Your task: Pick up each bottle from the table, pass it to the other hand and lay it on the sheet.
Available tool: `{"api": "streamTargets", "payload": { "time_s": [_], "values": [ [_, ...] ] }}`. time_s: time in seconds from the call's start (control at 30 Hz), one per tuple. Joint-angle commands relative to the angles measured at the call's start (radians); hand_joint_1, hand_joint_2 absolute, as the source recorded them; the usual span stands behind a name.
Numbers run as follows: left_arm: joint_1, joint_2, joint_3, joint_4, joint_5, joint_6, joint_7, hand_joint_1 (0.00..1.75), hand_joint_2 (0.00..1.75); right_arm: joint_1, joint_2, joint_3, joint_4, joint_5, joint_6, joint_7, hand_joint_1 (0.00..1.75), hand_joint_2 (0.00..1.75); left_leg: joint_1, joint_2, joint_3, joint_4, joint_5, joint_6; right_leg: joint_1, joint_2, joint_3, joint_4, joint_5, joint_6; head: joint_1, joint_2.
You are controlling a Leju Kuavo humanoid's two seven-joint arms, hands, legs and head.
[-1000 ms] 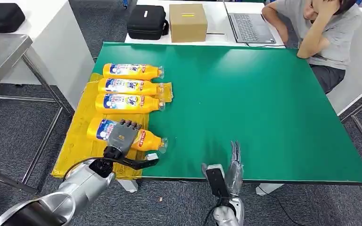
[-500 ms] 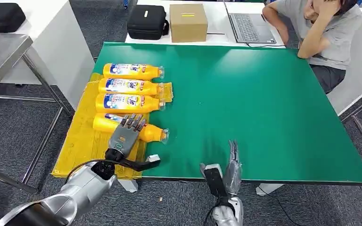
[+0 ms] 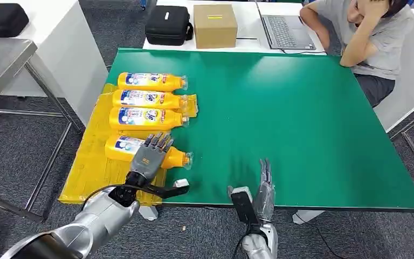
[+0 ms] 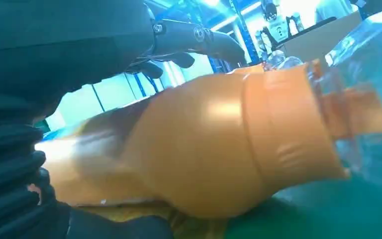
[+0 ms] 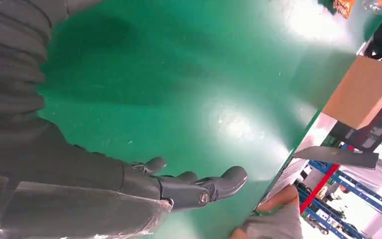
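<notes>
Four yellow bottles lie side by side on the yellow sheet (image 3: 92, 167) at the left end of the green table (image 3: 302, 124), caps pointing right. The nearest bottle (image 3: 120, 145) lies under my left hand (image 3: 150, 156), whose fingers stretch out flat over its shoulder while the thumb is low beside the bottle. In the left wrist view the bottle's orange shoulder and neck (image 4: 219, 149) lie on the sheet with the fingers (image 4: 199, 37) straight above them. My right hand (image 3: 264, 190) stands open at the table's front edge, fingers straight, nothing in it (image 5: 179, 186).
The other three bottles (image 3: 143, 117) fill the far part of the sheet. A person (image 3: 372, 38) sits at the far right corner beside a laptop (image 3: 285, 29). A cardboard box (image 3: 214, 24) and a black case (image 3: 167, 24) sit on the white table behind.
The nearest bottle has rolled a little and settled on the sheet. My left hand's fingers have straightened and slid right along it. The right hand has barely moved.
</notes>
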Motion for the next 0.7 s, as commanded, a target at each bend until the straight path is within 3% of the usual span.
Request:
{"api": "streamTargets", "payload": {
  "time_s": [0.03,0.2,0.23,0.53,0.7],
  "values": [
    [0.003,-0.038,0.008,0.032,-0.019,0.006,-0.039,0.0,1.75,-0.034,0.0,-0.027,0.054,0.013,0.0,-0.001,0.0,1.75,0.001,0.001,0.003,0.0,-0.002,-0.002,0.001,0.0,0.003,0.0,-0.001,-0.002,0.0,0.0],
    [-0.006,-0.08,0.005,0.026,-0.017,-0.023,-0.062,0.0,1.75,-0.043,0.0,-0.034,0.066,0.014,0.0,-0.001,0.0,1.75,0.001,0.001,0.002,0.0,-0.001,-0.001,0.001,0.0,0.002,0.0,-0.001,-0.002,0.0,0.0],
    [-0.005,-0.092,-0.01,0.014,-0.026,-0.066,-0.114,0.0,0.0,-0.046,0.0,-0.032,0.069,0.013,0.0,-0.001,0.0,1.75,0.0,0.0,0.001,0.0,-0.001,-0.001,0.0,-0.001,0.001,0.0,-0.001,-0.001,0.0,0.0],
    [0.019,-0.117,-0.094,-0.091,-0.075,-0.1,-0.164,0.0,0.0,-0.042,-0.001,-0.048,0.063,0.027,0.0,-0.001,0.0,1.75,0.0,0.0,0.001,0.0,-0.001,-0.001,0.0,-0.001,0.001,0.0,-0.001,-0.001,0.0,0.0],
    [0.057,-0.096,-0.16,-0.221,-0.075,-0.163,-0.236,0.0,0.0,-0.011,-0.006,-0.076,0.018,0.042,0.0,-0.001,0.0,1.75,0.001,0.001,0.0,0.0,-0.002,-0.002,0.001,-0.001,0.0,0.0,-0.002,-0.002,0.0,0.0]
  ]
}}
